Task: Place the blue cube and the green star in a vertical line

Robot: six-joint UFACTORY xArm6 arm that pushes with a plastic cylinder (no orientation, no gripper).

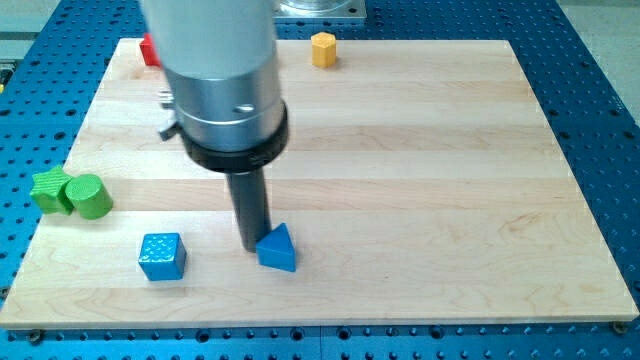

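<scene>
The blue cube (pixel 161 256) sits on the wooden board near the view's bottom left. The green star (pixel 48 190) lies at the board's left edge, touching a green cylinder (pixel 89 196) on its right. My tip (pixel 252 246) rests on the board right of the blue cube, touching or almost touching the left side of a blue triangular block (pixel 279 249). The tip is well apart from the cube and far from the star.
An orange block (pixel 323 48) stands near the view's top centre. A red block (pixel 149 50) shows at the top left, mostly hidden behind the arm's grey body (pixel 215 70). The wooden board (pixel 420 180) lies on a blue perforated table.
</scene>
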